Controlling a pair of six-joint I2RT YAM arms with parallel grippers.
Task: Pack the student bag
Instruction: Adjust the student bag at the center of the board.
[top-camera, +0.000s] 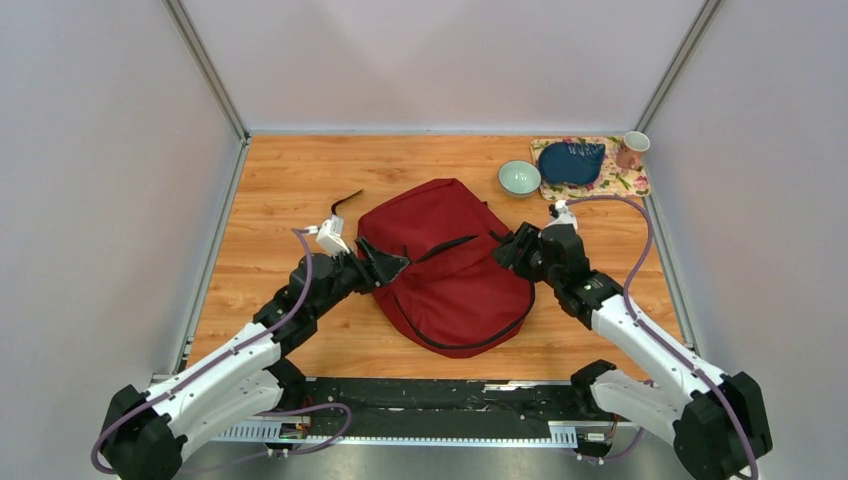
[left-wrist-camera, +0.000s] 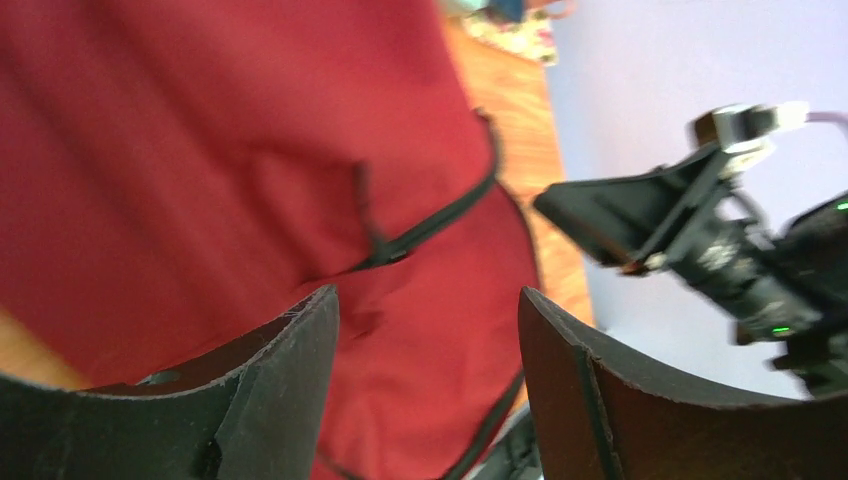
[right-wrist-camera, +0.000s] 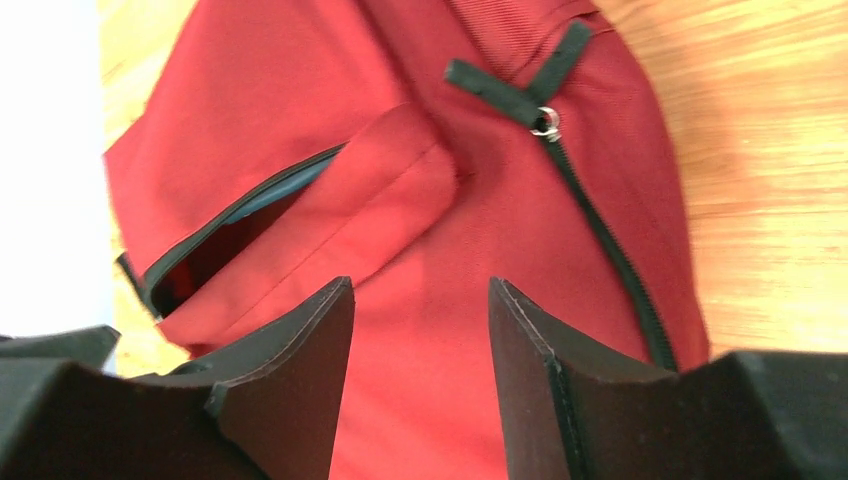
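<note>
The bag (top-camera: 445, 275) is lying midway across the table (top-camera: 290, 180).
Bare wood is stretching left and beyond it; a bowl (top-camera: 519, 178) is sitting near its far-right edge. At its sides the left gripper (top-camera: 387, 264) and right gripper (top-camera: 507, 250) are hovering, jaws gaping wide, holding nothing.

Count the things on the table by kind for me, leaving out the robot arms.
Bag: 1
Bowl: 1
Mug: 1
Blue pouch: 1
Floral mat: 1
Total: 5
</note>
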